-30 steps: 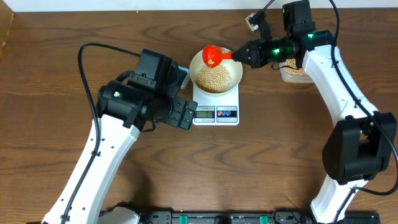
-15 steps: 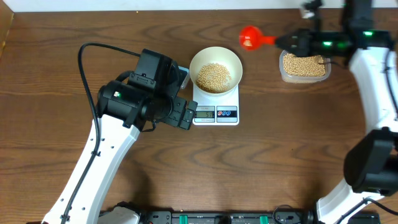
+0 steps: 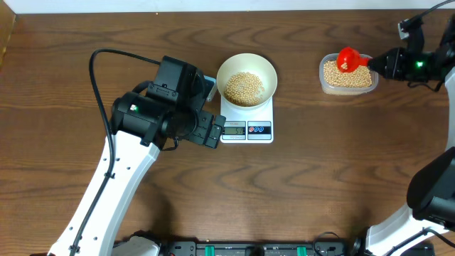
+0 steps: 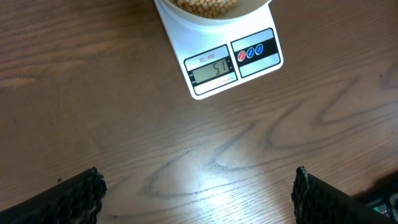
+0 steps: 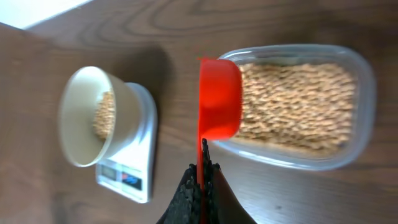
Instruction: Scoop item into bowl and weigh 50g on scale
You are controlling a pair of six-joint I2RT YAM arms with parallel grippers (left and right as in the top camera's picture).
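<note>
Carried off from the bowl (image 3: 222, 77), the red scoop (image 3: 347, 58) is now being held over the clear tub (image 3: 322, 80) near the far right corner, its handle clamped in the right gripper (image 3: 380, 62). Beans (image 3: 245, 85) are being weighed on the scale (image 3: 247, 129), well apart from both grippers. From the left wrist, the left gripper (image 4: 198, 190) is being held spread wide, empty, the scale ahead. From the right wrist, the handle is being pinched between the fingers (image 5: 186, 200).
</note>
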